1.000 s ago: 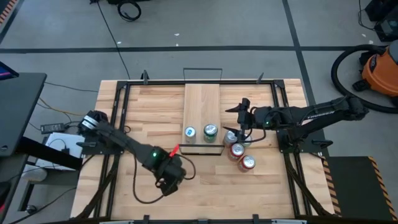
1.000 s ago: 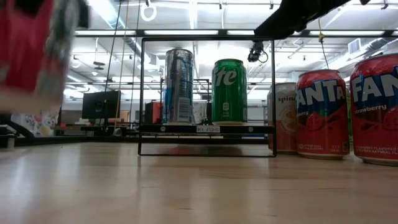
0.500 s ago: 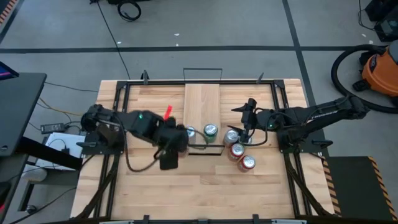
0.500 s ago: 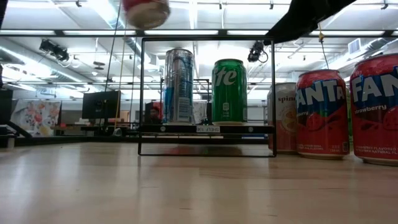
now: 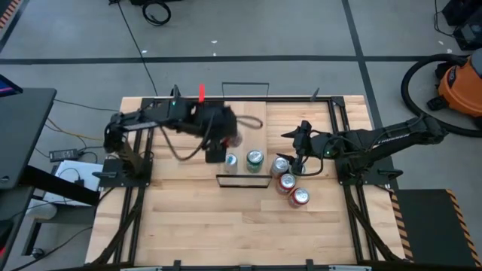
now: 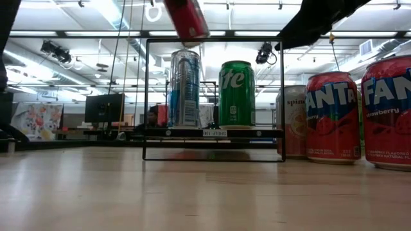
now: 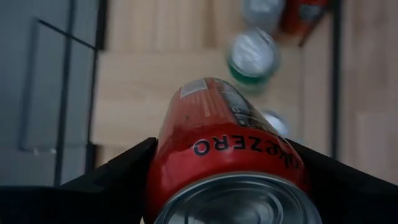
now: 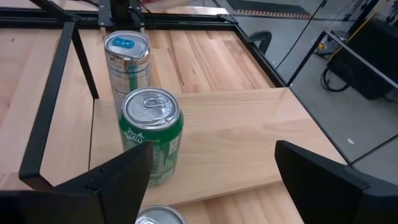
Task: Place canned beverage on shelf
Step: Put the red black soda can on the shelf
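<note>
1. The red can [image 7: 227,152] is clamped between the left gripper's [image 5: 218,135] jaws, 1 finger on each side of its body. It hangs in the air above the shelf [image 5: 245,124], just behind the slim silver can [image 5: 230,159].
2. In the low view the red can [image 6: 186,18] is tilted, its long axis leaning off vertical, and it sits higher than the top wire of the shelf's rail [image 6: 212,40]. My judgement: it must be righted and lowered onto bare board, and the free space lies behind the 2 cans already standing there.
3. The green can [image 8: 151,134] stands beside the silver one at the shelf's near end; the rest of the board looks bare.
4. The right gripper [image 5: 300,143] waits beside the shelf, near 4 cans [image 5: 288,181] on the counter [image 5: 188,226], its jaws spread wide around nothing. The left arm is plainly nearer.
5. Beyond the counter: grey floor and an orange vacuum [image 5: 461,83].
</note>
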You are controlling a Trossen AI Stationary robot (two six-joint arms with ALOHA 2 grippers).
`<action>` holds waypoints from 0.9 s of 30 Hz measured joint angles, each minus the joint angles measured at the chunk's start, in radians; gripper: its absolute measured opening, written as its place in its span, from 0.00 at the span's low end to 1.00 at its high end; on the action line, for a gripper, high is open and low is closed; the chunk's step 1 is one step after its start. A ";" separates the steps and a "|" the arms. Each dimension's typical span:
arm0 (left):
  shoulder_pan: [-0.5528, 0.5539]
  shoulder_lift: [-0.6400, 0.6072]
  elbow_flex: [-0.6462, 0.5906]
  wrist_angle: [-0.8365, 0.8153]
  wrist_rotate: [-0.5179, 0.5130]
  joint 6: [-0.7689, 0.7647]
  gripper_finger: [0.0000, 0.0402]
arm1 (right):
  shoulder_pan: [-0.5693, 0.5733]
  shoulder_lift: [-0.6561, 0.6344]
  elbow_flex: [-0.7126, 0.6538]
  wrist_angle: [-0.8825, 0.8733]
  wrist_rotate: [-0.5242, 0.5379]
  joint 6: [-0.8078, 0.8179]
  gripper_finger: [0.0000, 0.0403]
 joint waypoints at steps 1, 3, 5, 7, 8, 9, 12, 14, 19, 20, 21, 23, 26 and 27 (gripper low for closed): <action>0.024 0.000 0.000 0.009 0.002 0.032 0.79 | 0.000 0.000 0.000 -0.001 0.000 0.006 0.86; 0.070 0.000 0.000 0.007 0.006 0.087 0.79 | 0.001 0.000 0.000 -0.003 0.000 0.013 0.86; 0.121 0.009 0.002 0.007 0.036 0.123 0.79 | 0.003 0.000 0.000 -0.005 0.000 0.016 0.86; 0.179 0.016 -0.004 0.000 0.092 0.145 0.79 | 0.007 0.000 0.000 -0.005 0.000 0.018 0.86; 0.205 0.016 -0.015 0.001 0.123 0.157 0.79 | 0.007 0.000 0.000 -0.005 0.000 0.020 0.86; 0.231 0.016 -0.028 0.009 0.151 0.170 0.79 | 0.007 0.000 0.000 -0.005 0.000 0.023 0.86; 0.301 0.022 -0.069 0.035 0.218 0.209 0.79 | 0.007 0.000 0.000 -0.006 0.000 0.033 0.86; 0.333 0.037 -0.104 0.033 0.247 0.239 0.79 | 0.007 0.004 0.000 -0.006 0.000 0.042 0.86; 0.370 0.106 -0.143 0.043 0.296 0.307 0.79 | 0.007 0.018 0.000 -0.009 0.005 0.050 0.86; 0.371 0.123 -0.143 0.046 0.312 0.317 0.79 | 0.007 0.024 0.000 0.002 0.005 0.050 0.86; 0.371 0.138 -0.143 0.056 0.321 0.329 0.79 | 0.007 0.027 0.000 0.008 0.005 0.051 0.86; 0.368 0.166 -0.143 0.073 0.343 0.346 0.79 | 0.007 0.031 0.000 0.001 0.005 0.052 0.86; 0.361 0.205 -0.143 0.063 0.360 0.364 0.79 | 0.007 0.039 0.000 -0.004 0.005 0.054 0.86; 0.361 0.216 -0.143 0.062 0.363 0.367 0.79 | 0.007 0.040 0.000 -0.003 0.005 0.054 0.86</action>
